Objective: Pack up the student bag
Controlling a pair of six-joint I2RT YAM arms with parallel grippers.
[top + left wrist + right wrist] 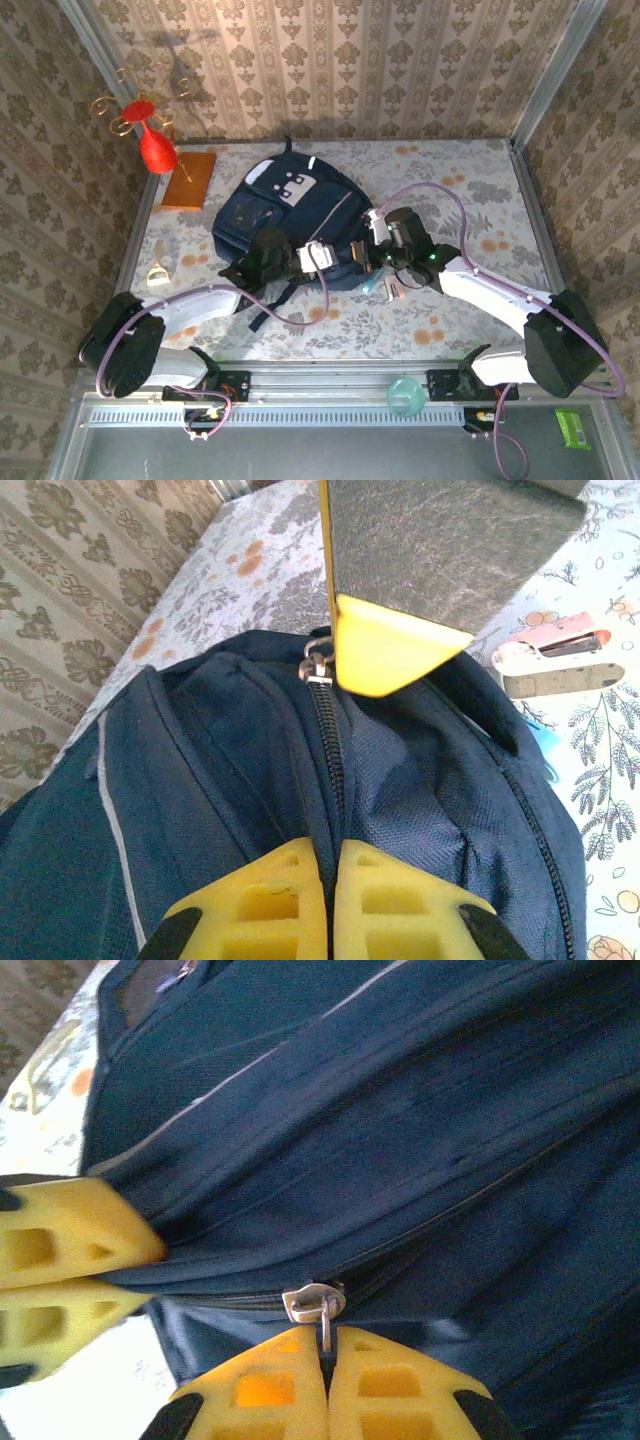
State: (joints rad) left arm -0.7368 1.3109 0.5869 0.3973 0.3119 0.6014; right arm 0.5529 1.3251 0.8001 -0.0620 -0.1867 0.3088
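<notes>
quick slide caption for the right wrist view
Right end effector shut on the zipper pull of the navy student bag, left end effector pinching fabric beside it.

The student bag (280, 210) is dark navy with a grey-white front patch. It lies flat, front side up, with its zipper (328, 745) closed.

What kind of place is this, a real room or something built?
Probably a staged robot test booth, not a real room: wallpapered wall panels set in a metal frame, and a floral-covered table with a metal rail at its near edge.
</notes>
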